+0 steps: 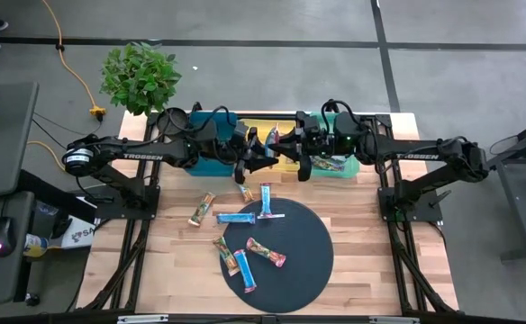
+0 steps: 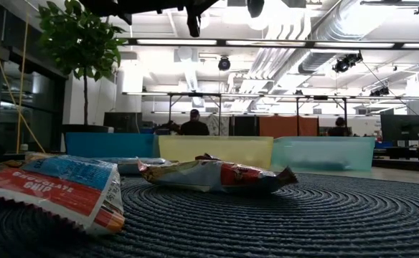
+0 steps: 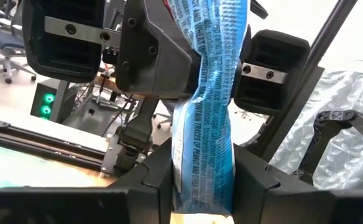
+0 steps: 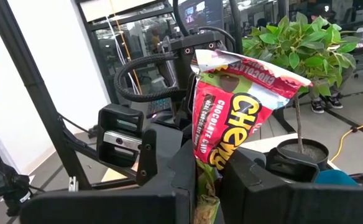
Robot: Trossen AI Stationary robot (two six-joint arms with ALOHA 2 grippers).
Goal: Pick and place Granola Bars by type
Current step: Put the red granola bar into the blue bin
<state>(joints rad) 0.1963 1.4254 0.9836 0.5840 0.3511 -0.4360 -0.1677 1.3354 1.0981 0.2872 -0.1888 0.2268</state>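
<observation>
Clamped in the left gripper (image 3: 201, 186), a blue bar (image 3: 207, 106) is also held by the right gripper (image 4: 207, 186), its other side red-green.

Wooden table (image 1: 362, 243), round dark mat (image 1: 303, 247)

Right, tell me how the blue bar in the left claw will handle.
Probably light: the left claw holds the blue bar upright by one end. The wrapper looks crinkled and glossy, so likely slippery and a bit floppy at its edges. It stands fairly straight, so the bar inside seems stiff.
</observation>
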